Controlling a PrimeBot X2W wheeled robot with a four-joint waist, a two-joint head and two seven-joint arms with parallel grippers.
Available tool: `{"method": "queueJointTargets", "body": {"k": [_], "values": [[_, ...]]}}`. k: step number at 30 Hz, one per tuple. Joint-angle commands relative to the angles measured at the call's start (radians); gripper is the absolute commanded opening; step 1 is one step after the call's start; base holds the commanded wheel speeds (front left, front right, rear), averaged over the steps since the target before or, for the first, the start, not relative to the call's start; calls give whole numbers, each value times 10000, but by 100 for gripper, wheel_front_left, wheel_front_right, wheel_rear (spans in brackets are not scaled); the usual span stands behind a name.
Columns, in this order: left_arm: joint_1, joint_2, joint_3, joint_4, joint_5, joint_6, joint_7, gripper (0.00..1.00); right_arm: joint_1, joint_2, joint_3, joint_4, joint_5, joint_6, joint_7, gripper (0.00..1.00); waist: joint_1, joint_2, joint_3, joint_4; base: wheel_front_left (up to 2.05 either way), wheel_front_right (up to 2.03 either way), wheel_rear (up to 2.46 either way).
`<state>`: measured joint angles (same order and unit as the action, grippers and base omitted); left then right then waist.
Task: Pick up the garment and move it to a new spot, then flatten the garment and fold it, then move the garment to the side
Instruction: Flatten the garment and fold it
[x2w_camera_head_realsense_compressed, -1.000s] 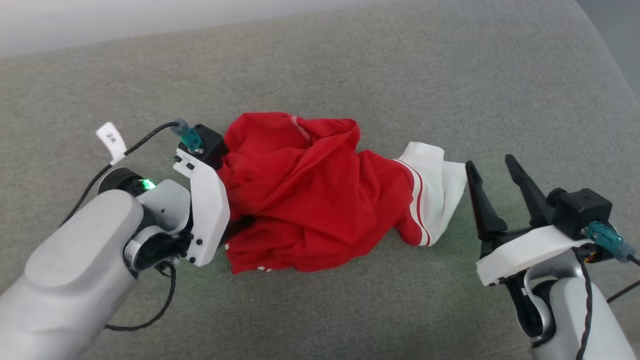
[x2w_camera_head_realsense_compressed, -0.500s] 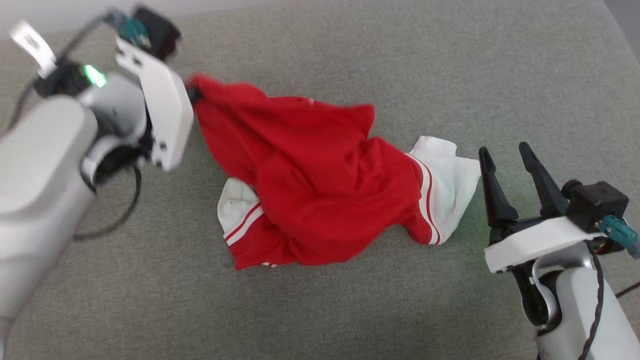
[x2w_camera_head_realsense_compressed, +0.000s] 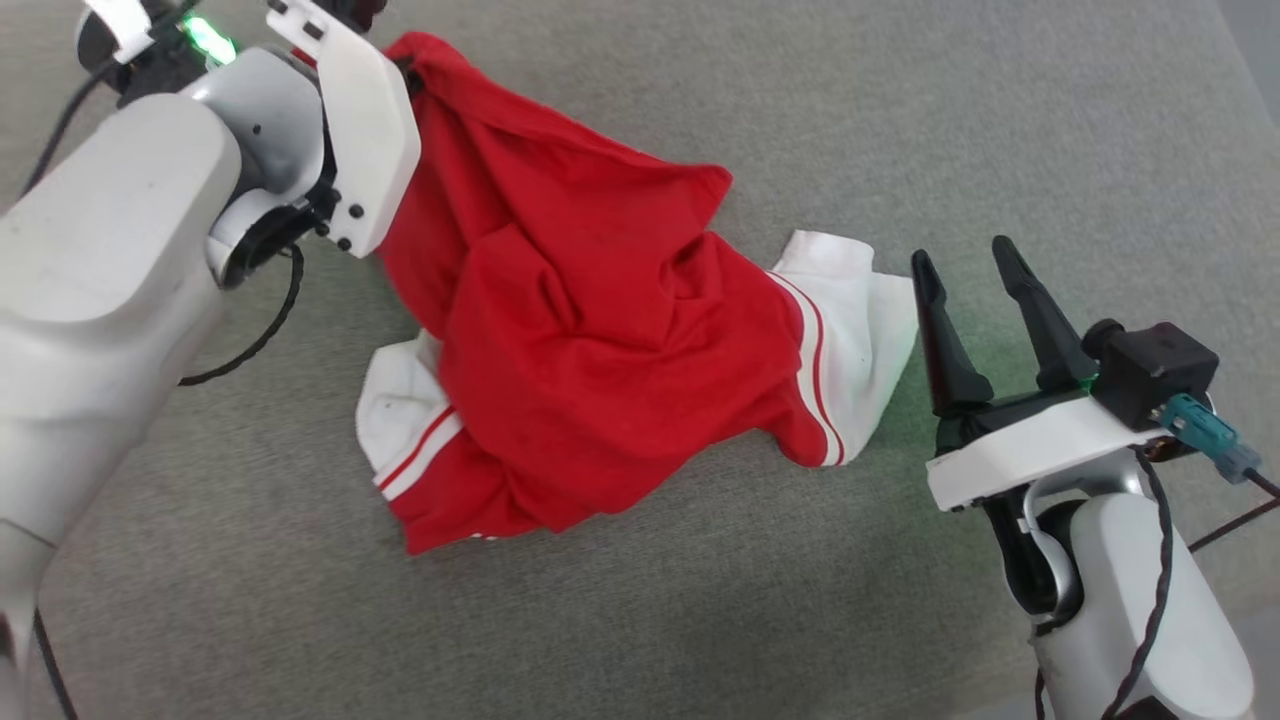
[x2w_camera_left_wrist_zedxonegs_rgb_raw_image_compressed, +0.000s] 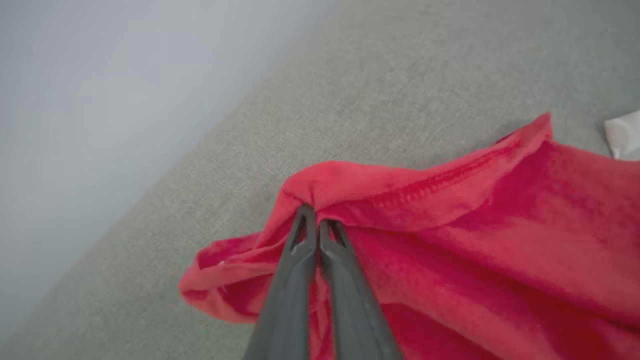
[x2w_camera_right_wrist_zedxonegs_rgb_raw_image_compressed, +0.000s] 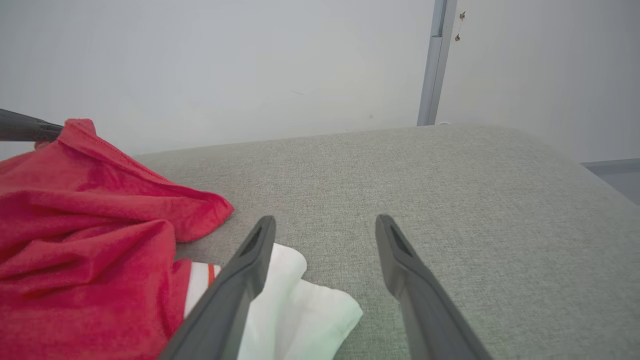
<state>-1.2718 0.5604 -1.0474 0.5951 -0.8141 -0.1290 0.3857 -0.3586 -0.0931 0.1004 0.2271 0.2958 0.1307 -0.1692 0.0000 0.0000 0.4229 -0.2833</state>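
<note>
Grey cushion; left fingers pinch garment.

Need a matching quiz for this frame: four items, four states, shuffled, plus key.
1. left gripper
2. right gripper
3. garment
4. grey cushion

A. fingers apart, holding nothing
B. one edge pinched and raised, the rest draped
C. fingers shut on red fabric
D. lies under the cloth

Pairs: 1-C, 2-A, 3-B, 4-D
</note>
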Motion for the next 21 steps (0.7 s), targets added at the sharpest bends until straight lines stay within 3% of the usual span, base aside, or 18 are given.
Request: {"method": "queueJointTargets", "body": {"k": [1,6,7,8,10,11,21], "values": [[-162,-93,-268,286,-303,-14,94,0,-165,85,102,54,59,1,-130,100,0,0,280,-239,0,0,0],[-237,-137,-927,956,-854,-13,481,0,-304,134,209,250,118,1,-234,100,0,0,482,-372,0,0,0],[-302,-192,-1210,1222,-1110,-14,736,14,-389,157,247,343,132,1,-292,100,0,0,510,-388,0,0,0],[-354,-212,-1284,1318,-1278,-14,785,37,-430,164,257,393,138,1,-310,100,0,0,506,-380,0,0,0],[-421,-233,-1450,1377,-1524,-13,834,94,-431,150,241,513,121,1,-346,100,0,0,452,-303,0,0,0],[-482,-221,-1511,1362,-1618,-14,835,100,-414,112,236,557,98,1,-369,100,0,0,408,-247,0,0,0],[-603,157,-1937,398,-2449,-15,1217,100,-124,-258,-174,525,-101,1,-374,100,0,0,-427,674,0,0,0]]}}
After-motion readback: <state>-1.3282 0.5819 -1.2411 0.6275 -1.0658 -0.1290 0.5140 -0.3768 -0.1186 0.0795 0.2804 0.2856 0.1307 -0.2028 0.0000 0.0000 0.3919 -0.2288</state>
